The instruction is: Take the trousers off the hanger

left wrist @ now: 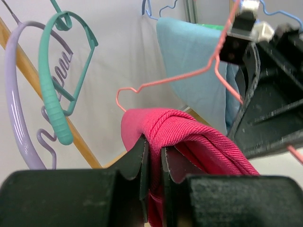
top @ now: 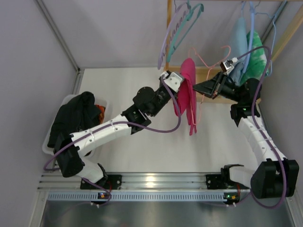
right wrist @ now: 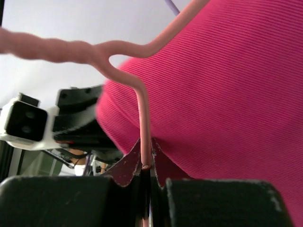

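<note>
Clamping the left fingers (left wrist: 137, 163) narrowly on a bunched fold of the pink trousers (left wrist: 199, 142), leaving only a thin slit between the pads and gripping ribbed cloth there. Squeezing the right fingers (right wrist: 127, 171) tight on the thin pink wire of the hanger (right wrist: 142, 111), holding it just below its bend. Dangling between the two arms in the top view, just beside the hanger wire, with the leg ends hanging loose over the white surface (top: 142, 151). Pressing close against the wire in the right wrist view, and not showing whether any cloth is looping over the hanger's bar. Reaching in from opposite sides, left arm from the left and right arm from the right. Hanging on the wooden rail (top: 169, 9) behind: a teal hanger (left wrist: 47, 94), a lilac hanger (left wrist: 13, 118) and, farther right, a light blue garment (left wrist: 189, 61) and a green garment (top: 258, 54). Sitting at the left edge of the surface: a white bin (top: 46, 144) holding dark clothes (top: 71, 113).
</note>
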Robot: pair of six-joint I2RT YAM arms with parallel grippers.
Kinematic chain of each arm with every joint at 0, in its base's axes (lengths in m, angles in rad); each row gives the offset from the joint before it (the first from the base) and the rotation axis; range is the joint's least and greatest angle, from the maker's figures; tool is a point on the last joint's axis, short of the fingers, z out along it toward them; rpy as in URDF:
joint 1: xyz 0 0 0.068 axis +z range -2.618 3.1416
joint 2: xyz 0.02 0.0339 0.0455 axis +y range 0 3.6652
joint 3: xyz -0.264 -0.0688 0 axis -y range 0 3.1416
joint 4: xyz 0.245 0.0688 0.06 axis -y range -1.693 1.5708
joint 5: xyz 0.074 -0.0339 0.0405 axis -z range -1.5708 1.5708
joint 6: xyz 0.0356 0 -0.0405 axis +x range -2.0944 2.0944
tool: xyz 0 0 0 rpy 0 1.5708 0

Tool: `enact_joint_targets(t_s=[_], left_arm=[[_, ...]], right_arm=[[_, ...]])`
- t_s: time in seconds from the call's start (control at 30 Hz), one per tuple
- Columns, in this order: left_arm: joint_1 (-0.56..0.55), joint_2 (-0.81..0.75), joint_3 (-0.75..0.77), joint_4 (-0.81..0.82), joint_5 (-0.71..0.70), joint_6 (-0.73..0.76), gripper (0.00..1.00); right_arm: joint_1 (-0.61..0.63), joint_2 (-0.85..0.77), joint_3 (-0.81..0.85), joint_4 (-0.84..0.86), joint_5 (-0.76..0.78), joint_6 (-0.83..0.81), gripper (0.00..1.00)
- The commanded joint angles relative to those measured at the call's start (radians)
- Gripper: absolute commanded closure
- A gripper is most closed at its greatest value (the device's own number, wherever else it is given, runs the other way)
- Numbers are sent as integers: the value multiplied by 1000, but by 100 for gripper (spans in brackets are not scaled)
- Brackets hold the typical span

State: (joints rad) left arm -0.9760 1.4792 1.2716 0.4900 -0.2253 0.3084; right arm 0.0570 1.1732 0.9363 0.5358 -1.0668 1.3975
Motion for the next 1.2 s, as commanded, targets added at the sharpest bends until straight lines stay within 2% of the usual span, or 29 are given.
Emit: enact_joint_targets(t_s=[0.0, 0.2, 0.27, 0.47, 0.67, 0.8, 0.93, 1.1, 1.17], left_arm=[[0, -94, 110, 140, 7, -15, 100], [0, -108, 181, 85, -22, -20, 100], [2, -115, 211, 70, -23, -29, 100], [0, -138, 261, 29, -25, -6, 100], [2, -172, 285, -17, -19, -8, 100], [2, -230, 233, -57, -6, -20, 100], [2, -327, 108, -94, -26, -17, 100], [2, -465, -6, -140, -94, 72, 100], [29, -506, -21, -186, -71, 43, 100]], right_arm=[[-22, -49, -51, 67, 36, -63, 100], [-46, -69, -151, 15, 36, -152, 100], [-91, -69, -169, -57, 30, -233, 100], [-120, -66, -220, -224, 53, -412, 100], [-120, -55, -243, -304, 97, -506, 100], [-120, -58, -232, -304, 94, -509, 100], [-112, -84, -212, -310, 80, -515, 100], [-89, -119, -205, -345, 76, -535, 100], [-77, -133, -197, -375, 76, -558, 100]])
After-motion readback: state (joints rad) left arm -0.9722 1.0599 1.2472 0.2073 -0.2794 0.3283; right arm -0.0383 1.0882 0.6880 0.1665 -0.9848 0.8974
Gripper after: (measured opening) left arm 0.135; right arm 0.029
